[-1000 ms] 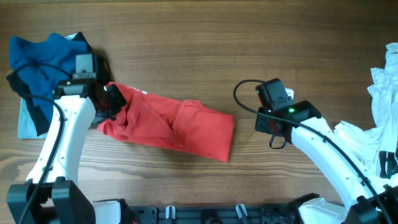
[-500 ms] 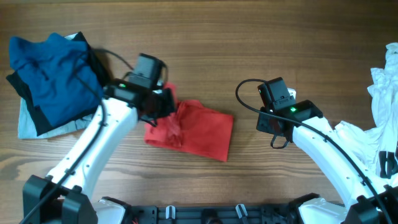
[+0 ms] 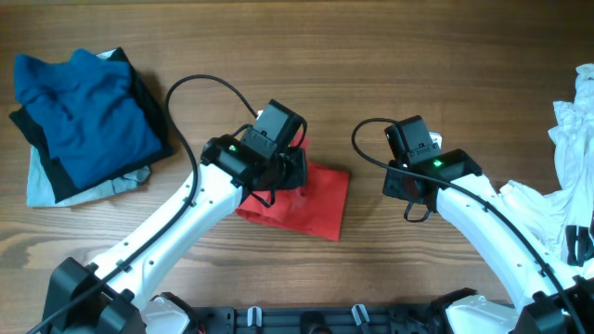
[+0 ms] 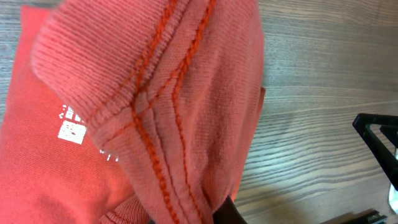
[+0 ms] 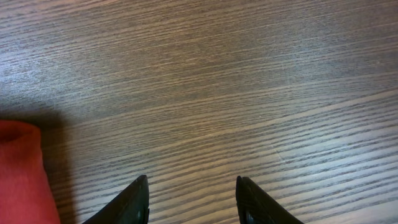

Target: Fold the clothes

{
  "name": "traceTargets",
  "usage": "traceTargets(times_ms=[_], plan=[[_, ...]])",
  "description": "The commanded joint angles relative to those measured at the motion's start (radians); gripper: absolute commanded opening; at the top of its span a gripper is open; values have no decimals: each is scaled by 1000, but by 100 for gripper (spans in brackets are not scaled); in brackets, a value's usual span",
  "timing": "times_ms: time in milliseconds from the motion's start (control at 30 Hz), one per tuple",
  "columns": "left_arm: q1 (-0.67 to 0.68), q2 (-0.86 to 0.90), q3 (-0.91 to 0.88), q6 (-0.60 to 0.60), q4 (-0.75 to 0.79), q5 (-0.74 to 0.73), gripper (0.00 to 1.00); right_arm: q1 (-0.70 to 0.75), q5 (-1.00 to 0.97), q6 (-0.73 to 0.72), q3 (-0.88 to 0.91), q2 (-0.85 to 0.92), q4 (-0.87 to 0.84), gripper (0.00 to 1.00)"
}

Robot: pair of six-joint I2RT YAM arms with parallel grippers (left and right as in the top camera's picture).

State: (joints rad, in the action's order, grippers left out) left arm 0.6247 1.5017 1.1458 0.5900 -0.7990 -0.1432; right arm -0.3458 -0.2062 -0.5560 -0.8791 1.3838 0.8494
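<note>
Red T-shirt [image 3: 320,199] — in left claw [image 3: 290,172]

From above, the left gripper [image 3: 290,170] hides its fingertips under its own black housing. In its wrist view the red short-sleeved cotton T-shirt [image 4: 155,112] crowds so close that only bits of the fingertips show, and the white printed lettering [image 4: 73,127] is too small to read. The heap of white garments [image 3: 574,139] runs off the right edge overhead, and the folded blue garment [image 3: 79,102] leaves only slivers of a black garment [image 3: 156,116] and a pale blue garment [image 3: 37,186] showing.
</note>
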Motion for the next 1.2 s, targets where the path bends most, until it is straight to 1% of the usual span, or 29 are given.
traceTargets(times_ms=[0,133,233,333,567,700,900,1033,1167], plan=[[13,6,16,24,2,26,4,3,5,7,3,7,1,46],[12,5,22,24,-14,65,4,3,5,7,3,7,2,46],[13,3,62,21,-76,131,4,3,5,7,3,7,2,46],[13,3,106,21,-122,159,4,3,5,7,3,7,1,46],[49,4,119,21,-126,163,4,3,5,7,3,7,3,46],[97,13,119,22,-123,229,4,3,5,7,3,7,4,46],[133,74,117,22,-103,230,6,3,22,6,3,7,5,46],[146,129,117,22,-66,176,6,3,24,7,3,7,5,46],[166,163,117,22,-31,159,6,3,24,7,3,7,5,46]])
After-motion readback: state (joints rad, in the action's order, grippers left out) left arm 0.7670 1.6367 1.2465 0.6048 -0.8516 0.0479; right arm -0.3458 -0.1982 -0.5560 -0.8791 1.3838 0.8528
